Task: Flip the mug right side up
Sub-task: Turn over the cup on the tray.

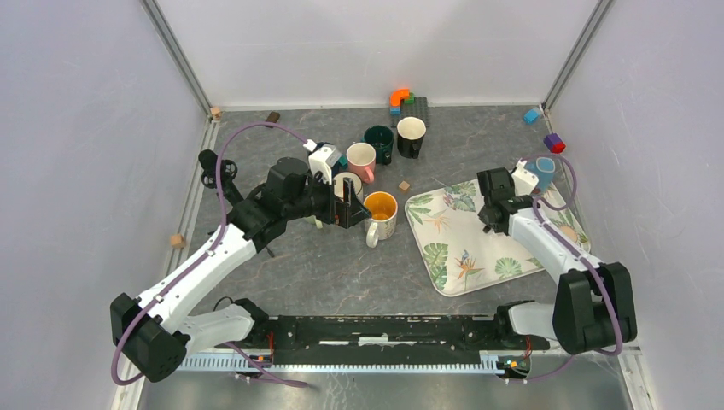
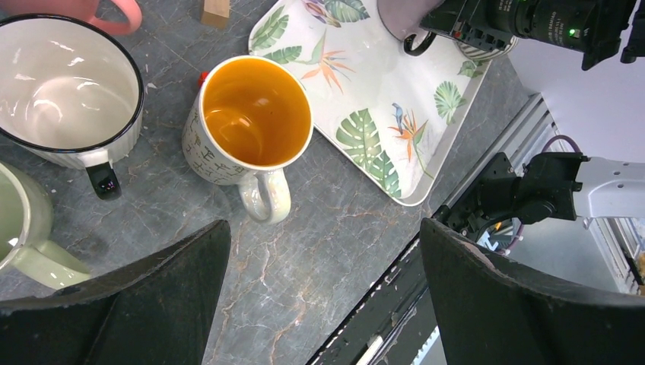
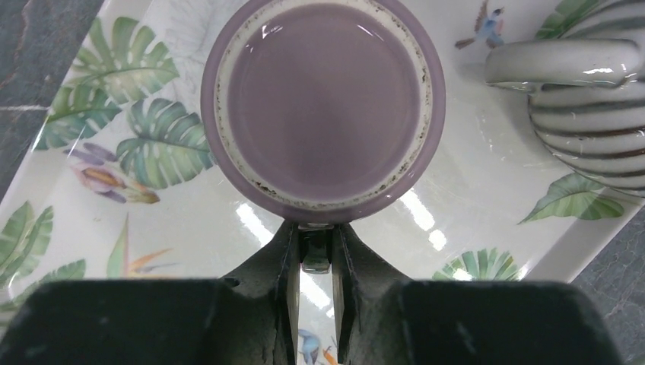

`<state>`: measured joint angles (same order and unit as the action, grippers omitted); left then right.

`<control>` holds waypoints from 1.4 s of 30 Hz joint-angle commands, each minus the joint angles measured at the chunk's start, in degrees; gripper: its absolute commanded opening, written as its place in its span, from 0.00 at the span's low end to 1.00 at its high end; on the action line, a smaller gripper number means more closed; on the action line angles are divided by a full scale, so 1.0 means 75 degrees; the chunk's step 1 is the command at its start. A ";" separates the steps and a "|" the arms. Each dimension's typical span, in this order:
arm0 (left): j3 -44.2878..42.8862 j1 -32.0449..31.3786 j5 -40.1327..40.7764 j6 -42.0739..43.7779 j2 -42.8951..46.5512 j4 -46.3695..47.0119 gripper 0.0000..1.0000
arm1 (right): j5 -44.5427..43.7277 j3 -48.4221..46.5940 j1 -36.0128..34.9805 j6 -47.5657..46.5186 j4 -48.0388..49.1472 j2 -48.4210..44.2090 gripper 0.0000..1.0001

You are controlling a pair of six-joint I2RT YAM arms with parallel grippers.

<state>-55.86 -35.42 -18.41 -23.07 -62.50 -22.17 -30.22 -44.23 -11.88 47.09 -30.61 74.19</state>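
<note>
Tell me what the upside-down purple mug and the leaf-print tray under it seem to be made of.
The purple mug: most likely glazed ceramic. Its base shines glossy, and a pale, speckled, unglazed foot ring circles it. The leaf-print tray: smooth and glossy, with sharp light reflections on its printed surface. It could be melamine plastic or glazed ceramic; the look leaves that open.

A leaf-patterned tray (image 1: 444, 256) lies on the grey marbled table (image 1: 299, 273), with a striped mug (image 3: 593, 114) resting near one of its corners. Just left of the tray an orange-lined mug (image 1: 381, 207) stands upright beside a black-rimmed white mug (image 1: 347, 184). Behind them stand a pink mug (image 1: 361, 157), a dark green mug (image 1: 379, 143) and a black mug (image 1: 411, 134). A small wooden block (image 1: 404, 185) lies between mugs and tray.
</note>
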 commanded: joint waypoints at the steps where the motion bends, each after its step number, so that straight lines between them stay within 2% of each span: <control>1: 0.0041 0.0037 -0.0279 -0.0360 -0.0022 0.0419 1.00 | 0.0505 -0.0187 0.0022 -0.0527 0.0555 -0.0719 0.00; 9: 0.0209 0.0041 -0.0374 -0.1064 -0.0013 0.0845 1.00 | 0.2008 -0.0372 0.0002 -0.1206 0.1267 -0.1568 0.00; 14: 0.0373 0.0058 -0.0526 -0.1738 -0.0014 0.1384 1.00 | 0.3324 -0.0358 -0.0066 -0.1197 0.2240 -0.1972 0.00; 19: 0.0361 0.0073 -0.0682 -0.2272 -0.0142 0.1805 1.00 | 0.4384 -0.0548 -0.0346 -0.0830 0.3166 -0.1985 0.00; 31: 0.0103 0.0205 -0.0849 -0.3496 -0.0700 0.2915 1.00 | 0.6096 -0.1110 -0.0724 0.0201 0.5509 -0.1473 0.00; 42: 0.0111 0.0368 -0.0911 -0.4979 -0.1230 0.4889 1.00 | 0.7151 -0.1071 -0.1069 0.1956 0.7959 -0.0985 0.00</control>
<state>-53.01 -33.41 -23.97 -53.74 -70.74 5.04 18.94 -48.77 -18.85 55.44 12.34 67.07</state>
